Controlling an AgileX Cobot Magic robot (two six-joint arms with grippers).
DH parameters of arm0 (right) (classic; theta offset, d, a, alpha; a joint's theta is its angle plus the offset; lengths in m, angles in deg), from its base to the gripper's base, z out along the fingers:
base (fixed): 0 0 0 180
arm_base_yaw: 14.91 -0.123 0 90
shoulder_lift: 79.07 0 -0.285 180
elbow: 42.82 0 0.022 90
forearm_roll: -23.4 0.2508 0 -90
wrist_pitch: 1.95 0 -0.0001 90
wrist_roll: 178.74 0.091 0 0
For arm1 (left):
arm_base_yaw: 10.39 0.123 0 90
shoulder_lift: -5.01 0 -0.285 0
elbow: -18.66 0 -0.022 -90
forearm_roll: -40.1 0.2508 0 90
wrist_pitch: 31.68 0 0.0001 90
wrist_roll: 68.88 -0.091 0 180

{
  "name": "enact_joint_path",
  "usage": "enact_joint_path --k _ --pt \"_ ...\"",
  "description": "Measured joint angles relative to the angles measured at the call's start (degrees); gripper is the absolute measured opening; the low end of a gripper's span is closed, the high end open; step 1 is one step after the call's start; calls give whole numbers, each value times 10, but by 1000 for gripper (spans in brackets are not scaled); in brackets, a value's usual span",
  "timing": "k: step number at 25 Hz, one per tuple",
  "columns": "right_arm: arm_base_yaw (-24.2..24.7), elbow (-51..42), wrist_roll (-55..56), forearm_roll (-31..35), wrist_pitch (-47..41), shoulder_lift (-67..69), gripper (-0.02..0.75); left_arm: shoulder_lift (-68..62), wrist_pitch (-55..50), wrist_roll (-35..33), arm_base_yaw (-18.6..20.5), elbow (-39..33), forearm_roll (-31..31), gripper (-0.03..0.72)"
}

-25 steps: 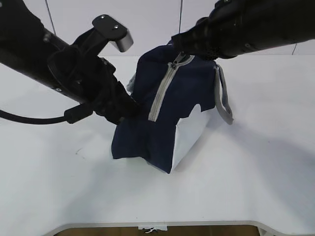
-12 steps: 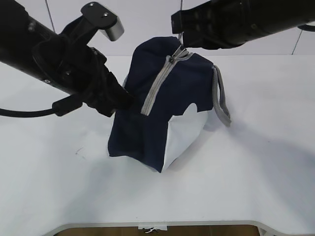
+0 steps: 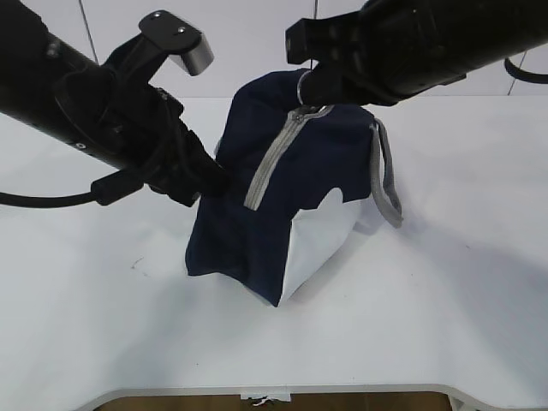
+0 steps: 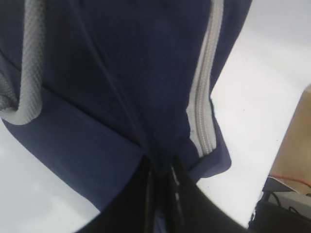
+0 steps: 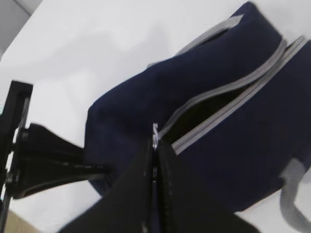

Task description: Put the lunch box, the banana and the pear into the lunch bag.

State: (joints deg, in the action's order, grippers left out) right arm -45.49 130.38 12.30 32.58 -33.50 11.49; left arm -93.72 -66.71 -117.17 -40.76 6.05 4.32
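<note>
The navy lunch bag (image 3: 291, 205) stands tilted on the white table, white end panel (image 3: 318, 244) facing me. My left gripper (image 3: 218, 181) is shut on a fold of its fabric (image 4: 146, 121) beside the grey zipper (image 4: 204, 97). My right gripper (image 3: 306, 86) is shut on the metal zipper pull (image 5: 155, 132) at the bag's top. Behind the pull the zipper (image 5: 228, 99) gapes, showing a dark inside. A grey handle (image 3: 385, 175) hangs on the right. The lunch box, the banana and the pear are out of view.
The table's front edge (image 3: 274, 392) runs along the bottom. My left arm's cable (image 3: 51, 204) trails off to the left. A tan board (image 4: 294, 141) shows beyond the table edge in the left wrist view.
The bag's top has been drawn up and its base has slid a little left. Both arms shifted left with it, grips unchanged.
</note>
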Motion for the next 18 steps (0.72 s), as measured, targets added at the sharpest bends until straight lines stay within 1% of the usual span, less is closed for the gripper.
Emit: enact_joint_path --k 5,9,10,14,18 --pt "0 0 -12 6 0 0 1 0 -10 0 0 0 -4 0" --pt "0 1 -13 -10 13 0 1 0 -20 0 0 0 2 0" --pt "4 1 -14 -21 18 0 1 0 -22 0 0 0 4 0" --pt "14 1 -14 -23 20 0 1 5 -23 0 0 0 9 0" --pt "46 1 -15 -22 20 0 1 16 -23 0 0 0 9 0"
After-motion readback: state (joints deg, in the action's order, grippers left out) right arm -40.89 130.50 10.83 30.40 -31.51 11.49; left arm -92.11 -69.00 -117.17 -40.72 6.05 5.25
